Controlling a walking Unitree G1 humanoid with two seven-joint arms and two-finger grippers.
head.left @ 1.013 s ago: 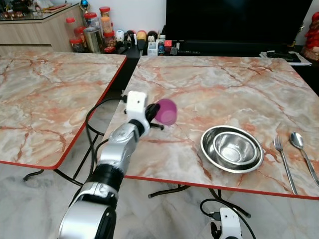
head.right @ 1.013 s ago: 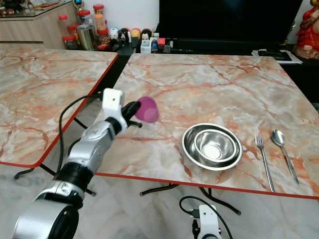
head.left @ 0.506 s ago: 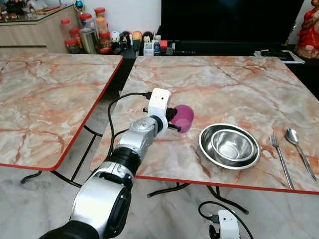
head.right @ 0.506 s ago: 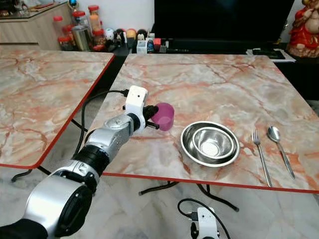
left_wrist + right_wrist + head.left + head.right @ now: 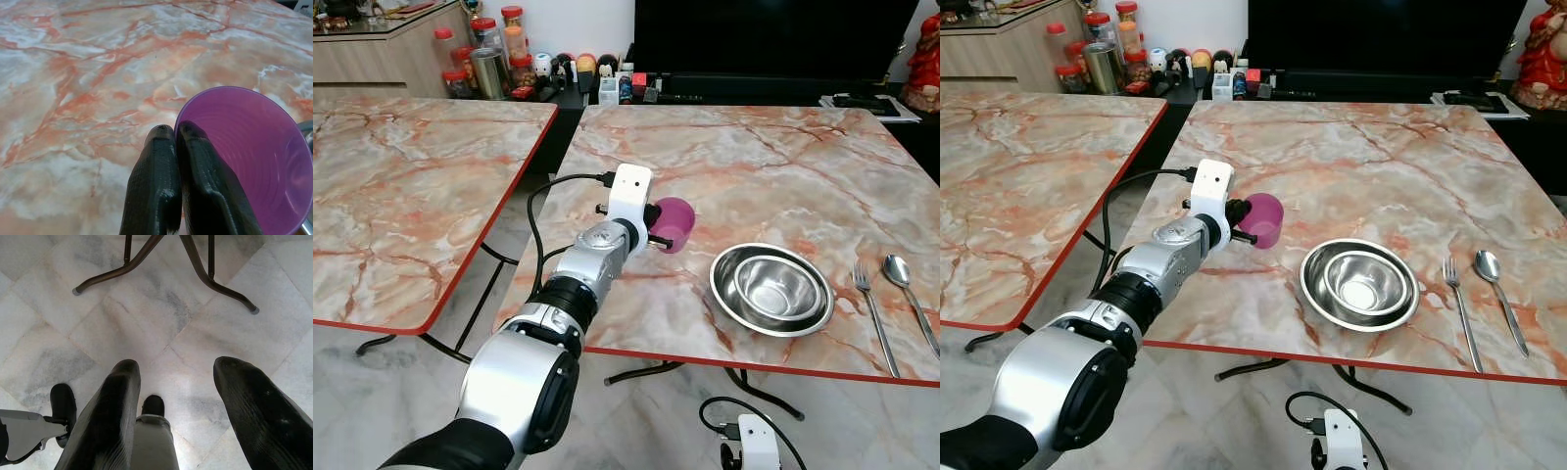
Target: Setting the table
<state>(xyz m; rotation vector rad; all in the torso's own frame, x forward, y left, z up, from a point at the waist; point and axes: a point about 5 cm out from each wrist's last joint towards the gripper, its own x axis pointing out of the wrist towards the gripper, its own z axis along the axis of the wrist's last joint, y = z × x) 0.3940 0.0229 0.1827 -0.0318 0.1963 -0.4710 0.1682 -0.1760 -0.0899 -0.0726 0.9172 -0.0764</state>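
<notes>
Above the right table (image 5: 744, 147) the cup (image 5: 673, 223) is held left of the nested bowls (image 5: 771, 290); the fork (image 5: 873, 316) and spoon (image 5: 911, 302) lie right of them; a second table (image 5: 401, 186) stands to the left.

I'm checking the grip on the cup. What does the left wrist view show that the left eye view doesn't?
Left wrist view: the two black fingers pressed together on the purple cup's rim, one inside, and its bare interior. Left eye view: the left hand holding the cup beside the nested steel bowls, with a fork and spoon further right. Both: the cup over the marble table.
</notes>
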